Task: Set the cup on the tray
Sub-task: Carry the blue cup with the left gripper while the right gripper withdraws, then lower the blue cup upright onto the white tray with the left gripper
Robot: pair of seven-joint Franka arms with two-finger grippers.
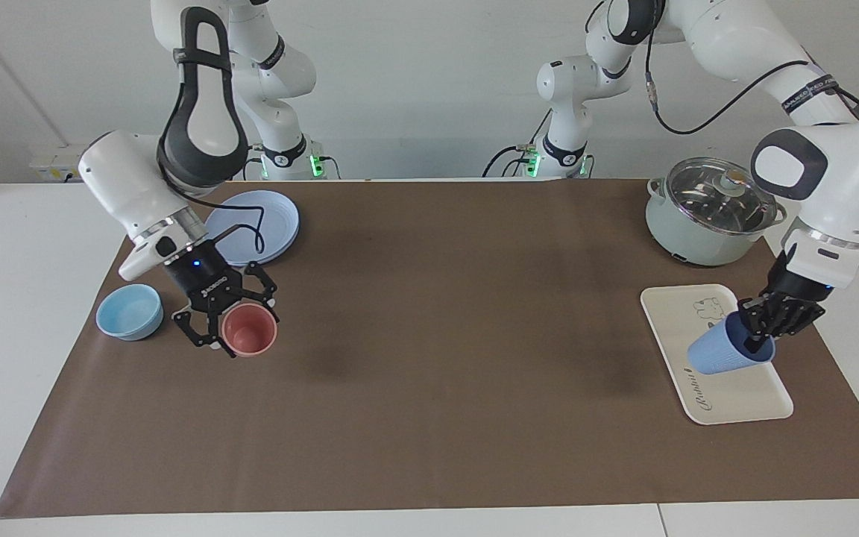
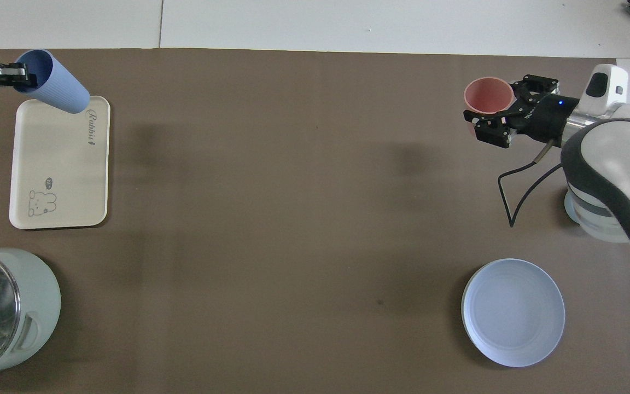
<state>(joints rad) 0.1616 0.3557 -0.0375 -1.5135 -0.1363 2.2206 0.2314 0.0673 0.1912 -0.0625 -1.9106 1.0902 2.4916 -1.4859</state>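
The periwinkle-blue cup [image 1: 728,353] [image 2: 55,90] hangs tilted, mouth up toward the arm, over the cream tray [image 1: 720,399] [image 2: 60,164] at the left arm's end of the table. My left gripper [image 1: 756,339] [image 2: 19,76] is shut on the cup's rim, one finger inside the mouth. The cup's base does not touch the tray. Over the mat near the right arm's end, my right gripper [image 1: 224,321] [image 2: 506,112] is closed around the outside of a salmon-pink tumbler [image 1: 249,339] [image 2: 488,94].
A pale green pot with a glass lid [image 1: 709,212] [image 2: 3,306] stands nearer to the robots than the tray. A round blue plate [image 1: 254,227] [image 2: 512,312] and a light-blue bowl [image 1: 129,312] lie near the right arm's end. A brown mat [image 1: 437,335] covers the table.
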